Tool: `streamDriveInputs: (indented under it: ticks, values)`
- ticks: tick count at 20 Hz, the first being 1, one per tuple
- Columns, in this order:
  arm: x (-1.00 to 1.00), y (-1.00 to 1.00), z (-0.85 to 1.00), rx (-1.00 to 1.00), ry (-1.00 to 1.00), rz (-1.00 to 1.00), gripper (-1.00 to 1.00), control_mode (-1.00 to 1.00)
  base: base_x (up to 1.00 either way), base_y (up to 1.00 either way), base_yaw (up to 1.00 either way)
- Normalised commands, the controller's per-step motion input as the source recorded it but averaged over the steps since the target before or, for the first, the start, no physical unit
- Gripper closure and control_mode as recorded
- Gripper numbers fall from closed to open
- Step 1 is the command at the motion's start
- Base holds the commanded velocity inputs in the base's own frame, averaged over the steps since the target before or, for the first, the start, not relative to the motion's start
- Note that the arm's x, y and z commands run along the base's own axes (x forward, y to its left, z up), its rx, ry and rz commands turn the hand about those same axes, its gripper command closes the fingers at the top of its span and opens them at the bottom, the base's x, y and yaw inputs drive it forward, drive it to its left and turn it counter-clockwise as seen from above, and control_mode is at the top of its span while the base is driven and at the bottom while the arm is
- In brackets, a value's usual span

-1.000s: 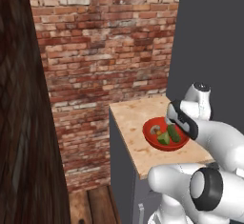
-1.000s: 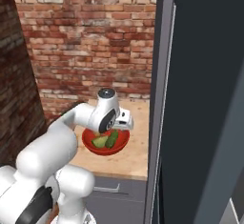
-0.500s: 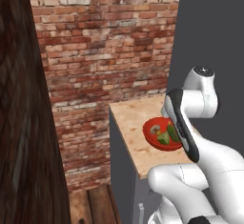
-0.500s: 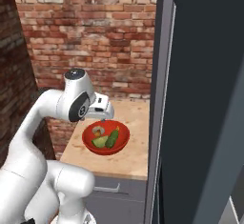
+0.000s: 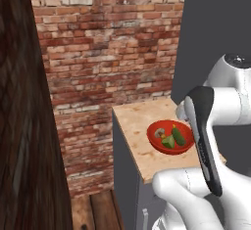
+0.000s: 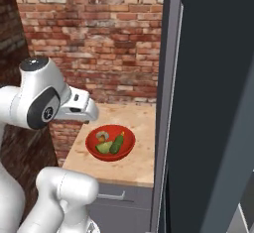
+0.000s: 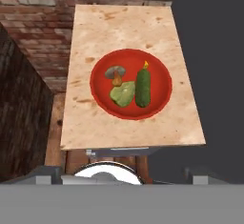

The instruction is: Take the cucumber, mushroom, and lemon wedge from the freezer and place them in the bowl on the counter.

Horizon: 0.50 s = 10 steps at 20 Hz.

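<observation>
A red bowl [image 7: 131, 90] on the beige counter [image 7: 124, 32] holds the dark green cucumber [image 7: 142, 88], the brown-capped mushroom [image 7: 115, 74] and the pale lemon wedge [image 7: 123, 94], the wedge touching the cucumber. Beside it stands the slate-blue freezer [image 6: 208, 103]. The robot's jaws stand wide and empty.

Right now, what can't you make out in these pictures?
- Freezer inside: in the right base view its dark door stands in front, so shelves and bins are hidden.
- Counter right side: in the left base view the white arm covers it, along with part of the bowl rim.
- Lemon wedge: too small in the base views to tell rind from flesh.
- Mushroom stem: partly under its cap.
</observation>
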Motion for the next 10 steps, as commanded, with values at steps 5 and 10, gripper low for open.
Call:
streamDriveInputs:
  ticks: [5,10]
  values:
    - [-1.0,0.0,0.95,0.0,0.0,0.0,-1.0,-1.0,0.0,0.0,0.0]
    - [-1.0,0.0,0.81,0.0,0.0,-0.06,-1.0,-1.0,0.0,0.0,0.0]
